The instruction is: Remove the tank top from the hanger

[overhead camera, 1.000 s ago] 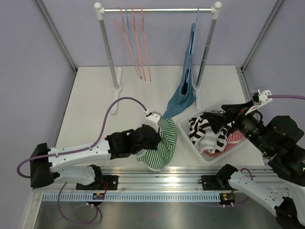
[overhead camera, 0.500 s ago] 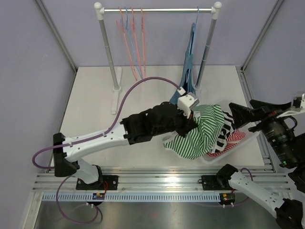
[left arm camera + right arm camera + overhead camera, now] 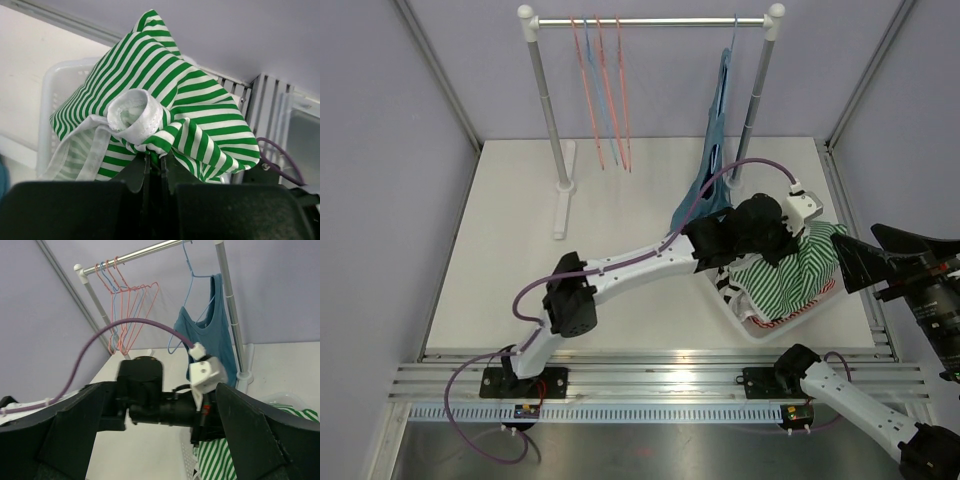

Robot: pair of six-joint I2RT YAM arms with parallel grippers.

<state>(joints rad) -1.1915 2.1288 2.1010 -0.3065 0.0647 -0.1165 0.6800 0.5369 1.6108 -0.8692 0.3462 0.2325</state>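
Note:
A teal tank top (image 3: 712, 160) hangs on a blue hanger (image 3: 732, 35) at the right end of the rack; in the right wrist view the tank top (image 3: 212, 325) and hanger (image 3: 187, 270) are untouched by either gripper. My left gripper (image 3: 788, 245) is shut on a green-and-white striped garment (image 3: 802, 272), holding it over the white basket (image 3: 760, 325). In the left wrist view the shut jaws (image 3: 155, 156) pinch a fold of the striped garment (image 3: 200, 100) beneath a white-hemmed loop. My right gripper (image 3: 880, 255) is wide open at the right edge, holding nothing, facing the left arm (image 3: 157, 390).
The clothes rack (image 3: 650, 20) stands at the back with several empty red and blue hangers (image 3: 605, 90) on its left half. The basket holds a red-striped piece and a black-and-white piece under the green one. The left arm stretches diagonally across the table.
My left arm swung from the front of the table to the right, carrying the striped garment over the basket. My right arm pulled back towards the right edge.

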